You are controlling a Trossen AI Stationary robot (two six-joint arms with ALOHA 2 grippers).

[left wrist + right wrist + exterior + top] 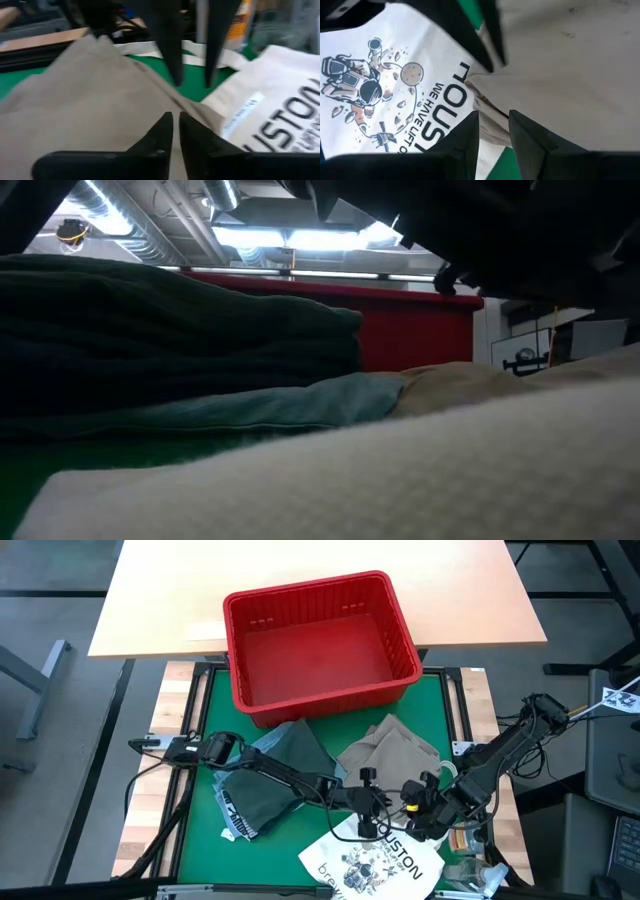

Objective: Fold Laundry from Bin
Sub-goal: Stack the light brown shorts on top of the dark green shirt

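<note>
The red bin (300,592) stands at the table's far side. In front of it lie a dark green garment (270,780) over a light blue one (300,405) on the left, and a khaki garment (392,750) at the middle. A white tote printed "HOUSTON" (378,862) lies at the near edge. My left gripper (175,125) hovers over the khaki garment's near corner (100,100), its fingertips barely apart with nothing between them. My right gripper (493,131) stands closed to a narrow gap just beyond it, pointing down over the seam between khaki cloth (570,60) and tote (395,75).
The tote's white strap (150,47) runs across the green mat (200,840) behind my right gripper's fingers (172,50). A container with an orange label (239,25) stands at the table's near right corner. A light wooden tabletop (160,600) lies beyond the bin.
</note>
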